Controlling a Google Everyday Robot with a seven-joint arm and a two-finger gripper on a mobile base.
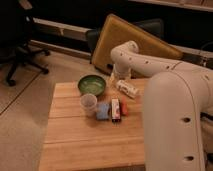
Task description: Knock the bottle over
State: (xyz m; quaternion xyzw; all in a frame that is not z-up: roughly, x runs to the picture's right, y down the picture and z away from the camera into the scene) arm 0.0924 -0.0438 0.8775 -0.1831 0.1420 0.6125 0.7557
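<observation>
White robot arm (pixel 170 95) filled the right side, reaching over the wooden table (pixel 85 140). Yellow board (pixel 127 40) leaned behind the table. Green bowl (pixel 92 84) sat near the table's back edge. Bottle (pixel 127 88) lay on its side right of the bowl. Gripper (pixel 116 76) was just above the bottle. Pale cup (pixel 88 104), blue item (pixel 103 110) and dark labelled item (pixel 115 109) stood in a row mid-table.

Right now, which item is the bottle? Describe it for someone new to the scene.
Find the wooden table, then the green bowl at its far edge. Just right of the bowl, below the gripper, lies the bottle: whitish, cylindrical, on its side. Unlike the upright translucent cup and the dark labelled item, it lies farther back.
</observation>
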